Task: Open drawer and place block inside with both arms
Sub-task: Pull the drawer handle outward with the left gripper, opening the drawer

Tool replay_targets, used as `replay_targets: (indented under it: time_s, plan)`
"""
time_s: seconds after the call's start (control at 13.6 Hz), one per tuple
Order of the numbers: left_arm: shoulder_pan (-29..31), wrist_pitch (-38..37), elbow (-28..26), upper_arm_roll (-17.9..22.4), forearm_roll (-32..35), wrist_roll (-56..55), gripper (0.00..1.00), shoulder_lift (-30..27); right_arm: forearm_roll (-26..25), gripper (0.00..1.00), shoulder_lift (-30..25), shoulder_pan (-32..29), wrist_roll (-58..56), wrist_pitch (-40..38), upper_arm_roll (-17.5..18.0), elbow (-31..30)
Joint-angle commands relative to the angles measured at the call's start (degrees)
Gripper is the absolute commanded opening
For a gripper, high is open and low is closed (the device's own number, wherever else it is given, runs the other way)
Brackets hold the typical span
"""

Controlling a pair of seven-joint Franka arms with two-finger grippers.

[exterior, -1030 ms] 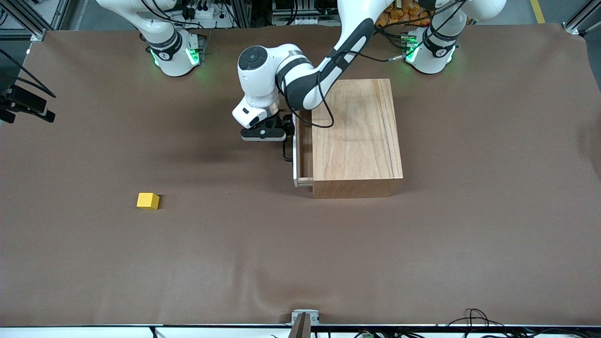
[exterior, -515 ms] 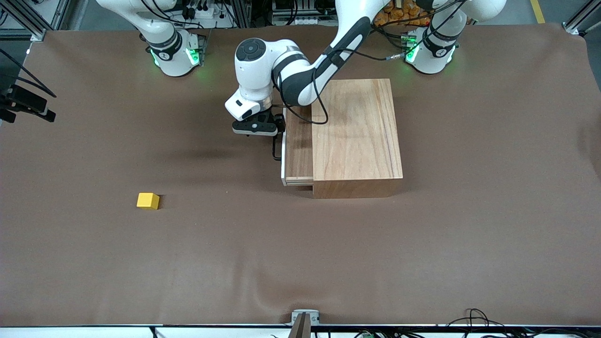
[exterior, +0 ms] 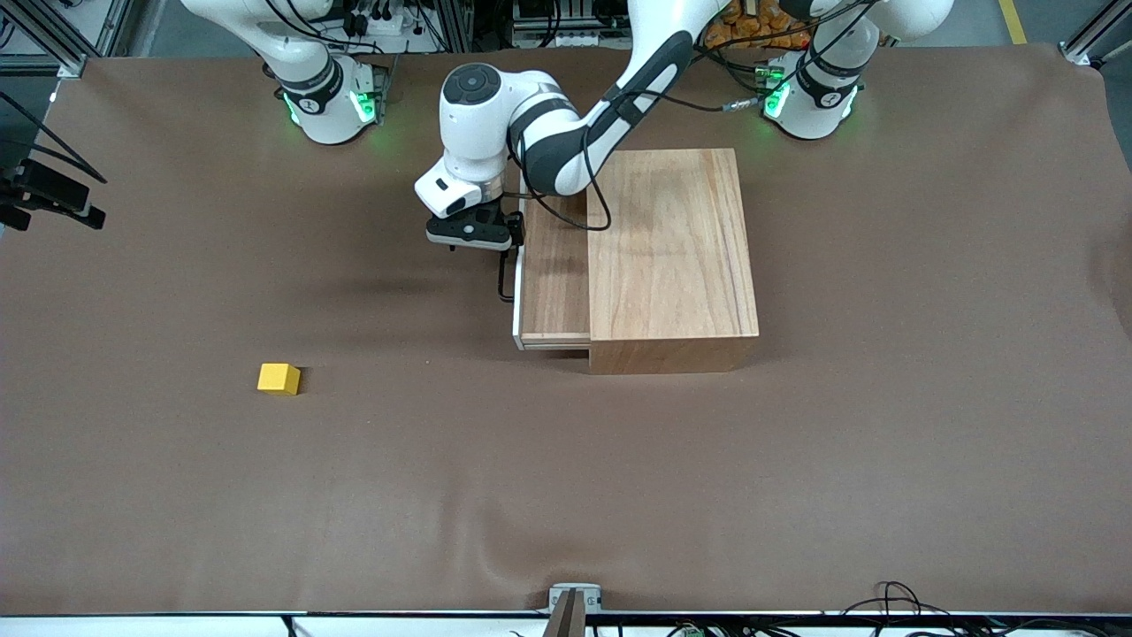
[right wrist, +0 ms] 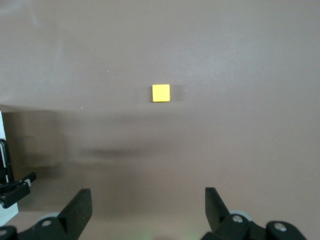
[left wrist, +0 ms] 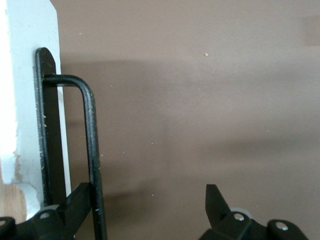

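Observation:
The wooden cabinet [exterior: 672, 257] stands mid-table with its drawer [exterior: 554, 283] slid partly out toward the right arm's end. My left gripper [exterior: 469, 232] [left wrist: 147, 200] is open at the drawer's front. One of its fingers [left wrist: 75, 202] is hooked between the white front panel [left wrist: 30, 100] and the black wire handle [left wrist: 90, 145]. The yellow block [exterior: 279, 379] [right wrist: 161, 92] lies on the cloth, nearer the front camera than the drawer and toward the right arm's end. My right gripper [right wrist: 147, 200] hangs open and empty high over the table, looking down on the block.
Brown cloth [exterior: 566, 478] covers the whole table. My black right gripper [exterior: 49, 199] juts in at the right arm's end. A small metal bracket [exterior: 575, 600] sits at the table's edge nearest the front camera. The green-lit arm bases [exterior: 329, 102] [exterior: 809, 97] stand along the edge farthest from that camera.
The drawer has slid farther out toward the right arm's end, and my left gripper has moved with the handle. The block has not moved.

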Motion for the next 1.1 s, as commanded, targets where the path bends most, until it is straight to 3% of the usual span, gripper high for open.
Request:
replay_targets:
  time_s: [0.0,0.44,0.66,1.03]
  plan:
    - [-0.51,2.50,1.49,-0.36,0.39,0.77,1.00,0.81,0.61,1.00,-0.29,0.38,-0.27,-0.66,-0.24,0.47]
    - [-1.65,5.15,1.57,-0.36,0.39,0.42,1.00,0.72,0.61,1.00,1.28,-0.59,-0.18,-0.75,-0.51,0.21]
    - [-1.56,3.75,1.57,-0.89,-1.26,-0.02,1.00,-2.25,0.34,1.00,3.04,-0.77,-0.19,-0.49,-0.51,0.38]
    - [2.38,-6.96,1.23,-0.27,-4.44,0.33,1.00,-11.74,0.34,1.00,9.53,-0.94,-0.10,-0.75,-0.51,0.21]
